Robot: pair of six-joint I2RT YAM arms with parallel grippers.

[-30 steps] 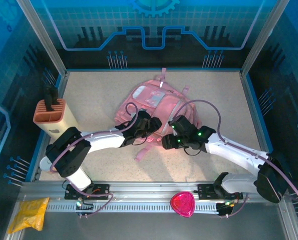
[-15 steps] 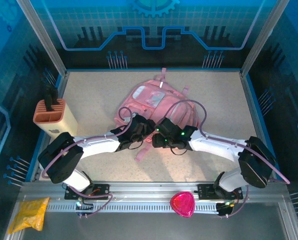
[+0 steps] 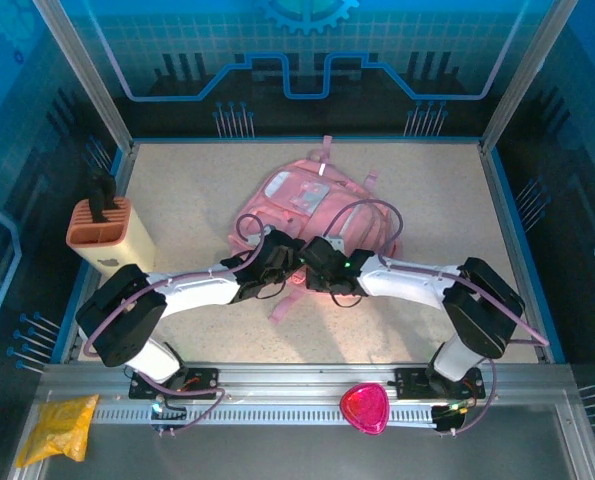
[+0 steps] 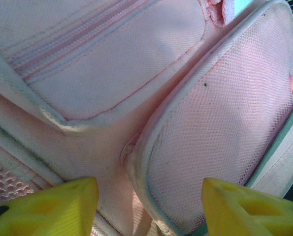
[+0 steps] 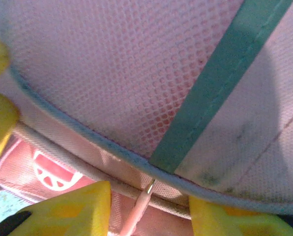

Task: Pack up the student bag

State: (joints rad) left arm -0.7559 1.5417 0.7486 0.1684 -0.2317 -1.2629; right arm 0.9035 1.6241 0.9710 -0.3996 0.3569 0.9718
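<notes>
The student bag (image 3: 312, 200), a pink backpack, lies flat in the middle of the table. My left gripper (image 3: 285, 258) and my right gripper (image 3: 313, 264) meet at its near edge, almost touching each other. In the left wrist view the left gripper (image 4: 148, 209) stands open, its yellow fingertips (image 4: 62, 206) astride the piped edge of a mesh pocket (image 4: 220, 128). My right gripper (image 5: 148, 211) is open too, and a thin pink zipper pull (image 5: 140, 204) hangs between its fingers (image 5: 72, 209) without touching either. A teal strap (image 5: 220, 73) crosses the mesh above it.
A beige and orange holder (image 3: 105, 235) with a dark tool in it stands at the table's left edge. A yellow pouch (image 3: 59, 425) lies outside the front left corner. A magenta object (image 3: 364, 407) rests on the front rail.
The right arm has swung left across the bag's near edge until its gripper sits beside the left one, and its jaws have narrowed. The left gripper has shifted slightly.
</notes>
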